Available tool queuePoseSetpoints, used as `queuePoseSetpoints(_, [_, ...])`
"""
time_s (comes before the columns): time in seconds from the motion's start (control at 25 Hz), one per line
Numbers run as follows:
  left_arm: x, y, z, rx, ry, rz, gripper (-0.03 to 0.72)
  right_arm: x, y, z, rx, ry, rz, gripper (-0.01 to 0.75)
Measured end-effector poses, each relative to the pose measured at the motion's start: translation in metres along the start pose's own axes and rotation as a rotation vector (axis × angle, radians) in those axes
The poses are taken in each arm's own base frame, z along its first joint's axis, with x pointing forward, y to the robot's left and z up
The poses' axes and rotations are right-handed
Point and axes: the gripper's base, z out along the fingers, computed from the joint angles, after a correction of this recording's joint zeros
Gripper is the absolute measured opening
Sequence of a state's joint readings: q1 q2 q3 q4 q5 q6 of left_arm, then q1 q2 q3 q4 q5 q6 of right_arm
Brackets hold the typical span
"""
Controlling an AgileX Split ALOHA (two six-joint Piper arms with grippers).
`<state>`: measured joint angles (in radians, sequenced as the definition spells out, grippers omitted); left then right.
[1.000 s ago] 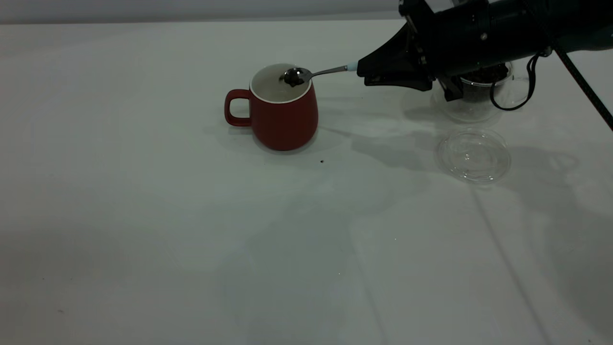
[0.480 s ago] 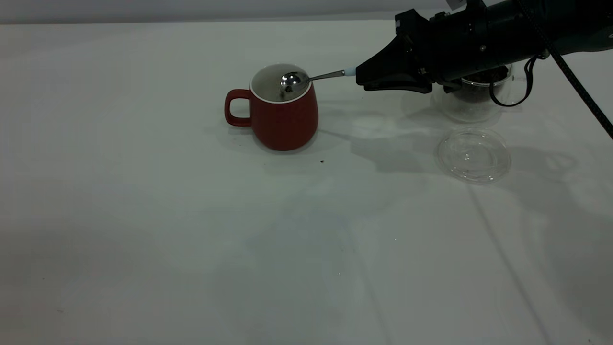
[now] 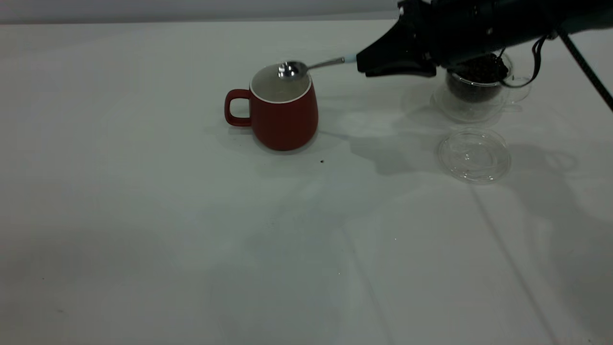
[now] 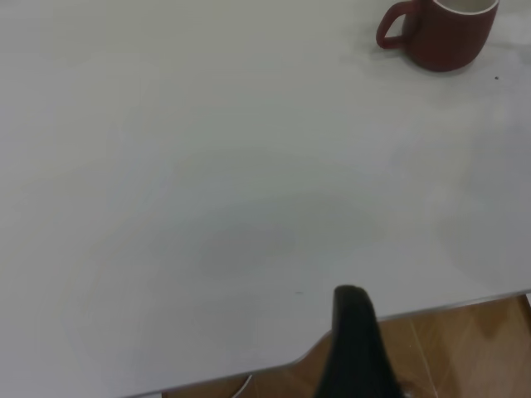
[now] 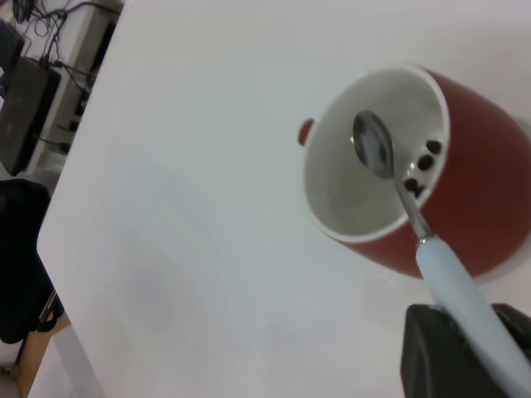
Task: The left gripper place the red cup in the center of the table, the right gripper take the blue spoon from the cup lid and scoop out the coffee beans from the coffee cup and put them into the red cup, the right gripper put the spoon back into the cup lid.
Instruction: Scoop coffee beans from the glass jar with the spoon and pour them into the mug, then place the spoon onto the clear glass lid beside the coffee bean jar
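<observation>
I find the red cup (image 3: 282, 112) placed mid-desk (image 3: 191, 230). My right tool (image 3: 368, 64) pinches the blue spoon (image 3: 306, 67), emptied above it; coffee beans (image 5: 421, 170) lie inside. Remaining: return spoon to cup lid (image 3: 473, 155). Left tool (image 4: 357, 348): parked at the desk edge, grip indeterminate.

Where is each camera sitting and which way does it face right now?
Exterior: outside the rig, facing the table; right gripper holds the blue spoon over the red cup.
Left wrist: at the table edge, looking across; left gripper shows.
Right wrist: looks along the spoon into the cup at coffee beans.
All share the red cup.
</observation>
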<state>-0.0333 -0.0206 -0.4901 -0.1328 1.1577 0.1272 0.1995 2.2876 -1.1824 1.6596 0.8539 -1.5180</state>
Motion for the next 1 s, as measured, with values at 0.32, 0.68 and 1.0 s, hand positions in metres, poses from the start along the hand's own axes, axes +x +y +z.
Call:
queuePoseSetpoints(0.32, [0.000,0.000,0.000,0.000,0.000,0.000,0.587,-0.030,0.032,-0.059,0.023,-0.111,-0.090,0.110])
queuePoseSetpoints(0.68, [0.000,0.000,0.000,0.000,0.000,0.000,0.587,0.027,-0.014,-0.155,0.165,-0.268,0.254,0.110])
queuePoseSetpoints(1.0, [0.000,0.000,0.000,0.000,0.000,0.000,0.587,0.082,-0.040,-0.177,0.246,-0.307,0.393,0.110])
